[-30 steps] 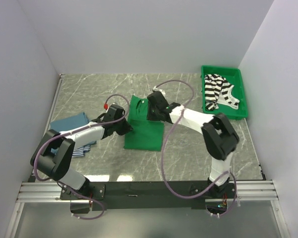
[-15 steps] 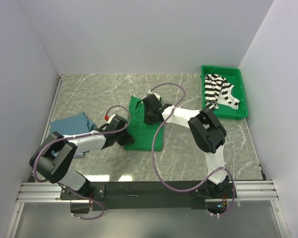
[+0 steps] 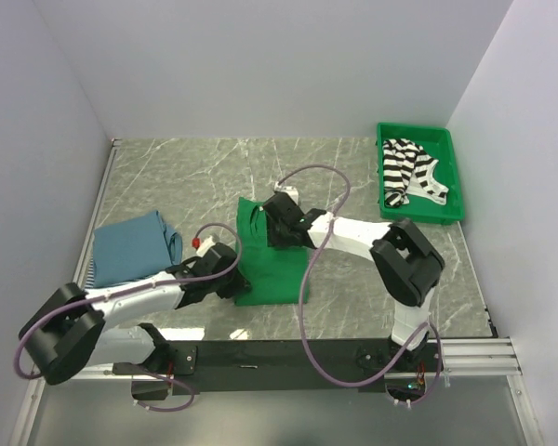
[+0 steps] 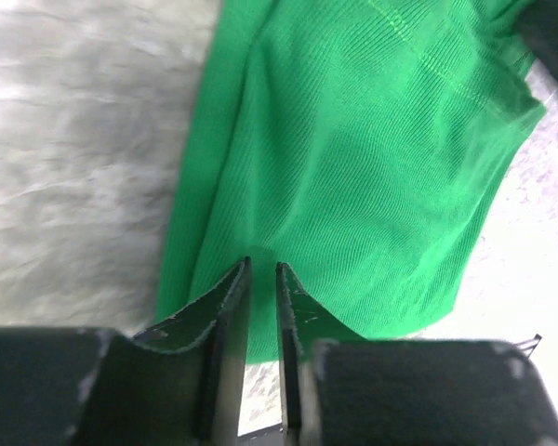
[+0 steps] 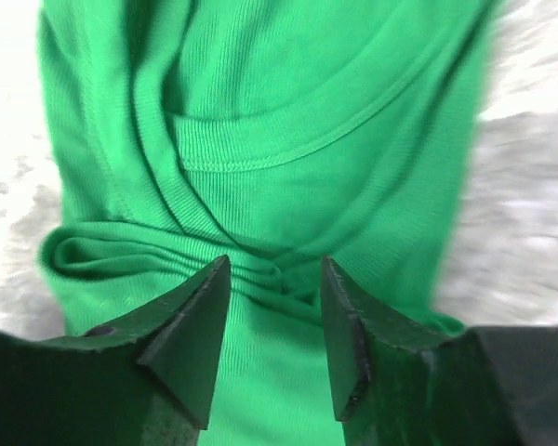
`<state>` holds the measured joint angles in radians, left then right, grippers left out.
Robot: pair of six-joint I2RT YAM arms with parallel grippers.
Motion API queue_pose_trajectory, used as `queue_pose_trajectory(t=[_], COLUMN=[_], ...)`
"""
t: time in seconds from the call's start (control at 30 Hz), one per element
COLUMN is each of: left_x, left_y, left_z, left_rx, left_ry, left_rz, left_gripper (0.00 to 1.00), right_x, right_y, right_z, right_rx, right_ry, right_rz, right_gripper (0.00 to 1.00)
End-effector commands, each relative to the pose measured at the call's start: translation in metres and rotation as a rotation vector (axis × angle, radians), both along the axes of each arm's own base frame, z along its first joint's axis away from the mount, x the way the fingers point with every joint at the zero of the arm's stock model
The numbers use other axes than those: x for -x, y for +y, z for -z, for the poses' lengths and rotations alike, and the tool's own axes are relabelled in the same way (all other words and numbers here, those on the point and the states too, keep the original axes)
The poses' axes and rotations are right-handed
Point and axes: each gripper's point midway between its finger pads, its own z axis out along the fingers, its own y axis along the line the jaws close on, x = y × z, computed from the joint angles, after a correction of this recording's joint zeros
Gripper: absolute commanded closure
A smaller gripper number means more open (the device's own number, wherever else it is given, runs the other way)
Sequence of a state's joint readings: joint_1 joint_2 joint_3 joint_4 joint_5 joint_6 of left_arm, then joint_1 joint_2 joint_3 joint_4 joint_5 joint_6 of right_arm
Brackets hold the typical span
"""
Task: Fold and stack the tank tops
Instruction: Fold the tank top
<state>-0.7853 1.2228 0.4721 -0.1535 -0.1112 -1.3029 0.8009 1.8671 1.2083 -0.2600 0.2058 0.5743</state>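
Observation:
The green tank top (image 3: pixel 272 265) lies folded into a narrow rectangle mid-table. My left gripper (image 3: pixel 234 281) sits at its near left edge. In the left wrist view its jaws (image 4: pixel 262 265) stand a slit apart, with green cloth (image 4: pixel 353 167) lying beyond them and nothing pinched. My right gripper (image 3: pixel 272 223) hovers over the far end. It is open (image 5: pixel 274 263) above the bunched neckline (image 5: pixel 288 111), holding nothing. A blue tank top (image 3: pixel 130 246) lies at the left. The black-and-white striped one (image 3: pixel 407 172) is crumpled in the bin.
The rigid green bin (image 3: pixel 458 186) stands at the back right against the right wall. White walls close in the marble table (image 3: pixel 372 279) on three sides. The arms' cables loop above the green top.
The left arm swung back toward the near edge and its jaws parted slightly. The right gripper opened and let the cloth go. The green top now lies closer to the near edge.

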Motion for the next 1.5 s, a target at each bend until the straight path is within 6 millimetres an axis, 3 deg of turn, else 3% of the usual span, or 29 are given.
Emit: queue_pose_trajectory(t=[0.0,0.03,0.1,0.13,0.17,0.2,0.23,0.27,0.3,0.37,0.4,0.43,0.47,0.5,0.57,0.67,0.9,1.1,1.47], left_x=[-0.004,-0.005,-0.001,0.0,0.004,0.007,0.01,0.015,0.019,0.028,0.03,0.033,0.04,0.041,0.047,0.048,0.052,0.055,0.052], left_y=[0.011,0.012,0.017,0.019,0.021,0.021,0.02,0.019,0.021,0.021,0.021,0.02,0.021,0.019,0.021,0.018,0.018,0.024,0.033], left_z=[-0.018,-0.022,-0.031,-0.037,-0.036,-0.037,-0.038,-0.039,-0.036,-0.032,-0.03,-0.03,-0.021,-0.021,-0.011,-0.008,0.001,0.004,0.019], left_rx=[-0.036,-0.04,-0.044,-0.034,-0.037,-0.029,-0.02,-0.003,-0.002,0.017,0.025,0.038,0.045,0.063,0.06,0.08,0.092,0.103,0.076], left_ry=[-0.038,-0.047,-0.058,-0.069,-0.061,-0.059,-0.056,-0.05,-0.035,-0.015,-0.008,-0.003,0.024,0.022,0.038,0.039,0.066,0.088,0.093], left_rz=[-0.033,-0.033,-0.028,-0.029,-0.022,-0.009,0.001,0.017,0.02,0.043,0.044,0.05,0.059,0.067,0.077,0.089,0.07,0.017,-0.049], left_gripper=[0.76,0.73,0.68,0.65,0.62,0.58,0.52,0.5,0.47,0.47,0.47,0.47,0.47,0.47,0.47,0.45,0.45,0.47,0.51], right_x=[-0.024,-0.024,-0.024,-0.019,-0.015,-0.004,0.005,0.015,0.029,0.052,0.066,0.076,0.093,0.101,0.119,0.139,0.155,0.17,0.179], right_y=[-0.013,-0.017,-0.033,-0.037,-0.044,-0.053,-0.059,-0.061,-0.069,-0.071,-0.079,-0.08,-0.084,-0.081,-0.081,-0.069,-0.057,-0.053,-0.07], right_z=[-0.074,-0.095,-0.108,-0.126,-0.129,-0.119,-0.127,-0.124,-0.103,-0.104,-0.083,-0.086,-0.065,-0.067,-0.049,-0.04,-0.024,-0.006,0.012], right_rx=[-0.013,-0.032,-0.046,-0.094,-0.109,-0.091,-0.115,-0.147,-0.136,-0.22,-0.219,-0.257,-0.27,-0.312,-0.341,-0.415,-0.511,-0.507,-0.514], right_ry=[-0.14,-0.17,-0.169,-0.184,-0.177,-0.15,-0.158,-0.134,-0.093,-0.067,-0.029,-0.031,0.032,0.028,0.086,0.142,0.204,0.264,0.276], right_rz=[0.048,0.056,0.085,0.084,0.096,0.098,0.102,0.11,0.111,0.105,0.106,0.098,0.101,0.087,0.09,0.059,0.076,0.119,0.242], right_gripper=[0.48,0.47,0.44,0.43,0.43,0.43,0.43,0.44,0.46,0.47,0.47,0.48,0.48,0.48,0.48,0.48,0.45,0.49,0.5])
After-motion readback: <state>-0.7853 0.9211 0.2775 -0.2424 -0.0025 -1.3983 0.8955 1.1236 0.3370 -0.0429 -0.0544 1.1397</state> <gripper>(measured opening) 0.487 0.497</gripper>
